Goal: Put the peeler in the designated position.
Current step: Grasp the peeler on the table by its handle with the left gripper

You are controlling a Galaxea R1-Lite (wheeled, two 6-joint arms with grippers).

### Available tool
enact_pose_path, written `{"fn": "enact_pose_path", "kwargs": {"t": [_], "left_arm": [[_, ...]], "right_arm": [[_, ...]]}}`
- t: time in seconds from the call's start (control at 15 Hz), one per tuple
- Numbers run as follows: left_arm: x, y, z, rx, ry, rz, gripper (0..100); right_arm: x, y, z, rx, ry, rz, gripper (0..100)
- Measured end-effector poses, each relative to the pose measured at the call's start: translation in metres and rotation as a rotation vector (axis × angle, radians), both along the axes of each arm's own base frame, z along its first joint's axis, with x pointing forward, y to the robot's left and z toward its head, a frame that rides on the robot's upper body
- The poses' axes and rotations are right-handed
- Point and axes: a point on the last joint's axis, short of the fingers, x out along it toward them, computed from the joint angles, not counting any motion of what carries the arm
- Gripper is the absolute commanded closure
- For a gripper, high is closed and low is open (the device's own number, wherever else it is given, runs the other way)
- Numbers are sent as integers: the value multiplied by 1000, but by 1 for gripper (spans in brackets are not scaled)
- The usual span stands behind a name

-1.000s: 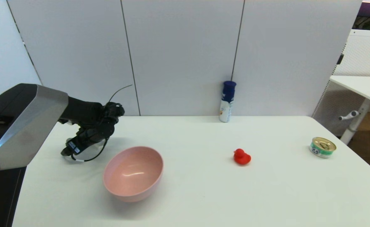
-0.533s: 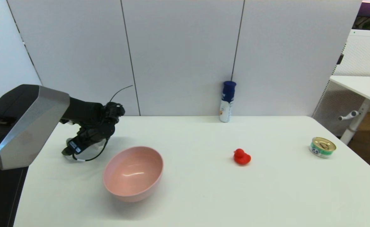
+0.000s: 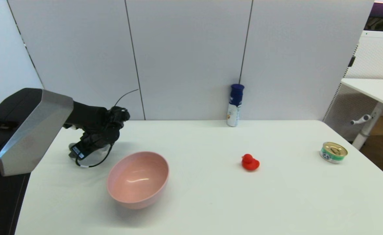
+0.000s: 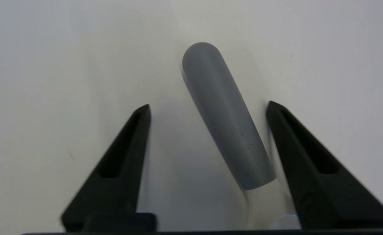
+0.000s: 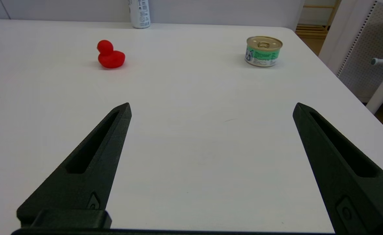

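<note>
The peeler's grey handle (image 4: 224, 120) lies flat on the white tabletop, slanted between the fingers of my left gripper (image 4: 208, 106). That gripper is open, and neither finger touches the handle. Only a sliver of the white head shows at the frame's edge. In the head view the left gripper (image 3: 77, 152) hangs low over the table's far-left area, behind and left of the pink bowl (image 3: 138, 179), and hides most of the peeler. The designated position carries no mark that I can see. My right gripper (image 5: 211, 106) is open and holds nothing, above bare table.
A red toy duck (image 3: 250, 162) sits right of centre. A green-labelled tin can (image 3: 333, 152) stands near the right edge. A blue-capped white bottle (image 3: 235, 105) stands against the back wall panels. The table's left edge runs close to the left arm.
The left gripper has shifted slightly to the right in the head view. Nothing else has moved.
</note>
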Motion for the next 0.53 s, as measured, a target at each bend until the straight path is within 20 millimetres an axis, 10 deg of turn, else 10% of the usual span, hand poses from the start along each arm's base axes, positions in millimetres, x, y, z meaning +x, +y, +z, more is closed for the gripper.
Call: {"fn": "enact_pose_path", "kwargs": {"t": [0.53], "left_arm": [[-1,-2,0,-1,6,-7,100]], "right_arm": [[0,0,0,0,0,0,0]]}}
